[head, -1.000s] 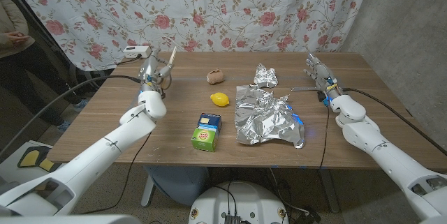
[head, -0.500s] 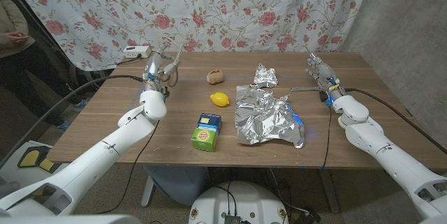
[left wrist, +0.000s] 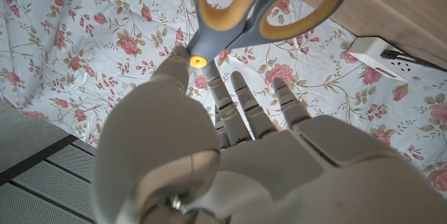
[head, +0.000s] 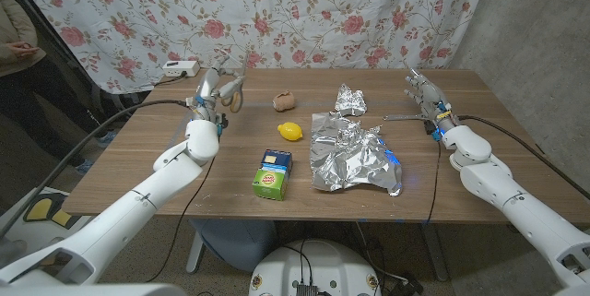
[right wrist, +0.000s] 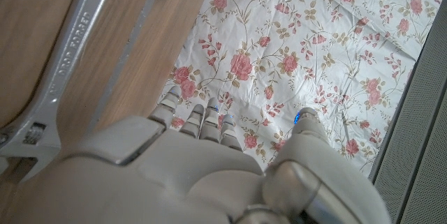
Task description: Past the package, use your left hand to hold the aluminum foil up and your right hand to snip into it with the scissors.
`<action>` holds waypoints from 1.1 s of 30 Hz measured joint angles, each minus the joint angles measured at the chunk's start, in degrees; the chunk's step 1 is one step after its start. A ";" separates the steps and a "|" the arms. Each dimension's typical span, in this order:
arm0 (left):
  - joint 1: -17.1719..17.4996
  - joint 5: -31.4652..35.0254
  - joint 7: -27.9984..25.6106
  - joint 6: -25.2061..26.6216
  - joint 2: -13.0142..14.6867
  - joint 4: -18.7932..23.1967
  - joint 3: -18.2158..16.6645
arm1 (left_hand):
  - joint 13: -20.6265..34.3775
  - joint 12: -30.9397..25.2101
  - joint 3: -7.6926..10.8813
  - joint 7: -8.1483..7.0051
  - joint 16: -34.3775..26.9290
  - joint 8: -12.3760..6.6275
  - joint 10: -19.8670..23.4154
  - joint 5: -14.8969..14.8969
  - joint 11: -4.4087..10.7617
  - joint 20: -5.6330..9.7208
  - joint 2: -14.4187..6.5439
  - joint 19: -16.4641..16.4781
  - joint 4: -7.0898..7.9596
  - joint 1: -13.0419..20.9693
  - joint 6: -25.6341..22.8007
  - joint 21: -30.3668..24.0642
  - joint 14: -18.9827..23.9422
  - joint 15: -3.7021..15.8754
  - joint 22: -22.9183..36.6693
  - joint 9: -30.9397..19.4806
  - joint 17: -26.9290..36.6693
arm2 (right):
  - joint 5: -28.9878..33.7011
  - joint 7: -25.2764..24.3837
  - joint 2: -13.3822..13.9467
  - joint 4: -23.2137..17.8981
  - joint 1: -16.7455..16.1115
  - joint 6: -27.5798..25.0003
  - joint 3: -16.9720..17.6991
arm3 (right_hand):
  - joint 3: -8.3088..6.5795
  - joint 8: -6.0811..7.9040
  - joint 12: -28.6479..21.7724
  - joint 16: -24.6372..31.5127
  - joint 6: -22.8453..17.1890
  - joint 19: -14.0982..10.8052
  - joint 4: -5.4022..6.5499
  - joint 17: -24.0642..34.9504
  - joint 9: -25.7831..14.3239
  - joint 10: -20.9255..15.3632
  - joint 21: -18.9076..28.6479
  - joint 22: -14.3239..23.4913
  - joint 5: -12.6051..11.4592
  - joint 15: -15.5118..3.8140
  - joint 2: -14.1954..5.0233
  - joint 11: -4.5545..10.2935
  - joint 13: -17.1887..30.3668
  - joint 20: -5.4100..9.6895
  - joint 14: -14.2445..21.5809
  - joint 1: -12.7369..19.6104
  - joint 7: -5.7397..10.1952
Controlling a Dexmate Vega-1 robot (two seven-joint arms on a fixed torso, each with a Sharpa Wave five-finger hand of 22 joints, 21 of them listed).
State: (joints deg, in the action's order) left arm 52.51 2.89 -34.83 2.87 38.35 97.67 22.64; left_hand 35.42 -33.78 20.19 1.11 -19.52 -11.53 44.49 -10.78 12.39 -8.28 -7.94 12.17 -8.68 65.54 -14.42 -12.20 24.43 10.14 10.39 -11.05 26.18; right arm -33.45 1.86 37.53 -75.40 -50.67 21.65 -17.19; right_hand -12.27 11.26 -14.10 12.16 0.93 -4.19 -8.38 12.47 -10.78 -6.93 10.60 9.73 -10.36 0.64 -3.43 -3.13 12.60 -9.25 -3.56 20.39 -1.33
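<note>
Left hand (head: 214,90) fingers apart, holding scissors (head: 232,93) | right hand (head: 426,96) spread, empty, well right of foil (head: 355,159) | risk: you hold scissors wrong-handed.
</note>
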 measured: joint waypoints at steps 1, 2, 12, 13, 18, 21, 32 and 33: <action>0.07 -0.31 0.40 -0.55 -0.07 0.00 -0.11 | 0.00 0.00 0.00 0.00 0.00 0.00 0.00 0.05 0.00 0.00 0.00 0.00 0.00 0.00 0.00 0.00 0.00 0.00 0.00 0.00 0.00 | 0.01 -0.03 0.18 -0.30 -0.20 -0.05 0.11 | 0.00 0.00 0.00 0.00 0.00 0.16 0.00 -0.15 0.00 0.00 0.00 0.00 0.00 0.00 0.03 0.00 0.07 -0.16 0.00 0.23 0.00; 0.14 -0.68 0.81 -1.14 -0.20 0.00 -0.25 | 0.00 0.00 0.00 0.01 0.00 0.00 0.00 0.20 0.00 0.00 0.00 0.00 0.00 0.00 -0.01 0.01 0.00 0.00 0.00 0.00 0.00 | 0.02 -0.07 0.35 -0.62 -0.39 -0.09 0.19 | 0.00 0.00 0.00 0.00 0.00 0.16 0.00 -0.22 0.00 0.00 0.00 0.00 0.00 0.00 0.09 0.00 0.06 -0.16 0.00 0.29 0.00; 0.13 -2.81 3.80 -5.46 -0.72 -1.28 -0.72 | 0.00 0.01 0.00 0.12 0.00 0.00 0.00 0.22 -0.02 0.00 0.01 0.00 0.00 0.02 -0.12 0.34 0.00 0.00 0.01 0.00 0.08 | 0.09 -0.50 1.29 -2.63 -1.62 -0.32 0.82 | -0.24 0.00 0.00 0.00 0.00 0.16 -0.24 -0.22 0.00 0.40 0.00 0.00 0.00 0.00 0.11 -0.29 0.06 -0.16 0.00 0.31 0.00; 0.02 -3.54 4.95 -7.09 -0.78 -1.64 -0.79 | 0.00 0.02 0.00 0.11 0.00 0.00 0.00 0.23 -0.02 0.00 -0.04 0.00 0.00 0.07 -0.12 0.34 -0.01 0.00 0.01 0.00 0.22 | 0.10 -0.59 1.55 -3.25 -2.03 -0.35 1.05 | -0.24 0.00 0.00 0.00 0.00 0.16 -0.24 -0.23 0.00 0.54 0.00 0.00 0.00 0.00 0.26 -0.13 0.06 -0.16 0.00 0.46 0.00; -0.36 -4.68 6.88 -9.63 -1.03 -2.69 -0.89 | 0.00 0.12 0.00 0.11 0.00 0.00 -0.19 0.26 -0.21 0.31 -0.05 -0.32 0.00 0.23 -0.12 0.34 -0.01 -0.01 0.01 0.00 0.27 | 0.17 -0.87 2.02 -4.29 -2.77 -0.37 1.42 | -0.23 0.00 0.00 0.00 0.00 0.37 -0.23 -0.22 0.00 0.54 0.00 0.00 0.00 0.00 0.22 -0.13 0.14 -0.37 0.00 0.61 0.00; -0.50 -5.50 8.14 -11.17 -1.16 -3.19 -0.94 | 0.00 0.19 -0.08 0.11 0.00 0.00 -0.19 0.42 -0.21 0.31 -0.28 -0.31 -0.08 0.46 -0.11 0.34 -0.01 -0.01 0.01 0.00 0.26 | 0.25 -0.95 2.32 -5.00 -3.25 -0.37 1.59 | -0.23 0.00 0.00 0.00 0.00 0.47 -0.23 -0.22 0.00 0.28 0.00 0.00 0.00 0.00 0.08 -0.15 0.35 -0.47 0.00 0.75 0.00; -1.00 -9.10 12.55 -16.19 -2.07 -4.94 -1.33 | 0.00 0.03 -0.08 -0.21 0.00 0.00 -0.41 0.43 0.01 0.31 -0.21 -0.31 -0.08 0.54 -0.41 0.33 -0.01 -0.01 0.01 0.01 0.53 | 1.00 -1.21 3.47 -7.85 -5.14 -0.07 2.19 | -0.47 0.00 -1.17 0.00 0.00 0.46 -0.47 -0.22 0.00 -3.61 0.00 0.00 -0.27 0.00 -0.02 0.12 0.60 -0.47 0.00 1.46 0.00; -1.09 -9.34 12.87 -16.56 -2.17 -5.10 -1.33 | 0.00 0.02 -0.08 -0.32 0.00 0.00 -0.41 0.43 0.01 0.31 -0.21 -0.31 -0.08 0.54 -0.52 0.33 -0.01 -0.01 0.01 0.00 0.53 | 1.09 -1.27 3.57 -8.11 -5.32 -0.01 2.27 | -0.47 0.00 -1.21 0.00 0.00 0.47 -0.47 -0.22 0.00 -3.89 0.00 0.00 -0.27 0.00 0.05 0.33 0.61 -0.47 0.00 1.77 0.00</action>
State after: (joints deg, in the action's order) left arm 51.43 -6.45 -21.96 -13.70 36.18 92.58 21.31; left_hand 35.42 -33.76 20.10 0.78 -19.52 -11.53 44.08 -10.35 12.40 -7.97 -8.15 11.86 -8.76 66.08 -14.94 -11.86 24.42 10.13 10.41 -11.05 26.72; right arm -32.35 0.60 41.10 -83.51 -55.99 21.65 -14.93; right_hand -12.74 11.26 -15.31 12.16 0.93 -3.73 -8.85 12.25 -10.78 -10.82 10.60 9.73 -10.63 0.64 -3.38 -2.80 13.21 -9.72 -3.56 22.16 -1.33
